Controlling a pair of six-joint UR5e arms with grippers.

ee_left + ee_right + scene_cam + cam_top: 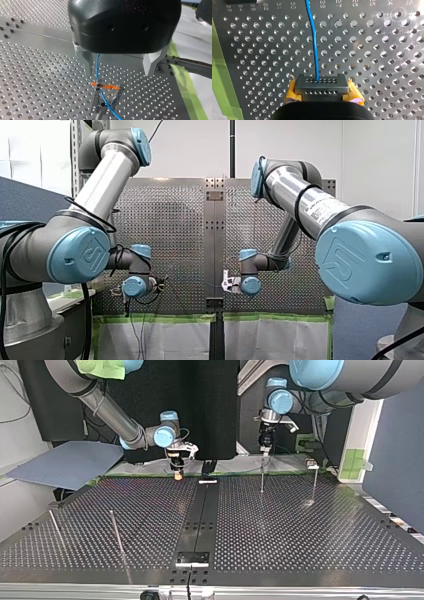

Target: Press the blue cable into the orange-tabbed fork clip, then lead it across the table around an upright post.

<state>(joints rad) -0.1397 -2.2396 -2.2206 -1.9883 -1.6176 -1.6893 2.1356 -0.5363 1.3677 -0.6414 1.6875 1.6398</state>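
The blue cable (97,67) drops from under my left gripper (118,73), passes between its two metal fingers (86,63) without being pinched, and lies in the metal fork clip (96,96) under its orange tab (110,87). This gripper is open and hovers just above the clip. My right gripper (322,93) has yellow pads (292,93) shut on a black connector block (320,85). The blue cable (315,42) leaves that block and runs away over the perforated plate. Across the table, my right gripper (177,475) is at the far edge left of centre and my left gripper (265,449) right of centre.
Thin upright posts stand on the table: one under my left gripper (262,479), one further right (314,485), and two leaning ones near the front left (116,535), (55,527). A blue-grey board (65,465) lies beyond the far left corner. Green tape (222,82) edges the plate.
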